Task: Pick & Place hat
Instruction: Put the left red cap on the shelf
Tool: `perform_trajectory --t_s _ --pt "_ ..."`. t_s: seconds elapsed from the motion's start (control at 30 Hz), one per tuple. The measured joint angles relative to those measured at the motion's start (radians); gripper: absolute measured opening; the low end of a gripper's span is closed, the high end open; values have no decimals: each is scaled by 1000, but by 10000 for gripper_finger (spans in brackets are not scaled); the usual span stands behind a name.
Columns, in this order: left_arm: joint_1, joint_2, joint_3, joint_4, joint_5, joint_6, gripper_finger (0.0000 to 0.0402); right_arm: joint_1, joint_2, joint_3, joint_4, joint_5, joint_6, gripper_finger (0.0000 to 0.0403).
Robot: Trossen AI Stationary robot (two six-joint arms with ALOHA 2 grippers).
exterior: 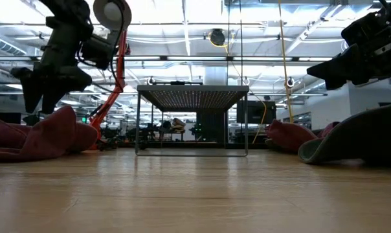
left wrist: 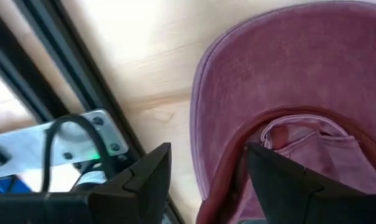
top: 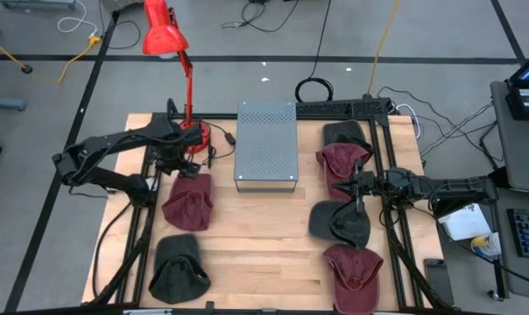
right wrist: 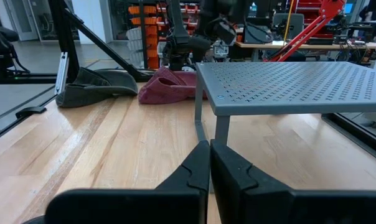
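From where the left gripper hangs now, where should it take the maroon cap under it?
Probably the brim's edge. The open left gripper already straddles the maroon cap's brim from above; it is thin and stiff there, so coming straight down should pinch it cleanly.

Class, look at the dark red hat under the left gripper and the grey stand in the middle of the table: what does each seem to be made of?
Dark red hat: soft, matte cloth, probably washed cotton; its colour looks faded and it slumps.
Grey stand: likely painted sheet metal, matte; its flat top is punched with rows of small holes and sits on thin legs.
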Motion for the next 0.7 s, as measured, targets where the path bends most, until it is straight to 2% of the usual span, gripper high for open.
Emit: perform_trajectory --t_s 0.43,0.7 --pt "49 26 -120 133 60 -13 212 0 0 0 0 0 0 9" --pt "79 40 -131 191 85 14 211 0 0 0 0 0 0 8"
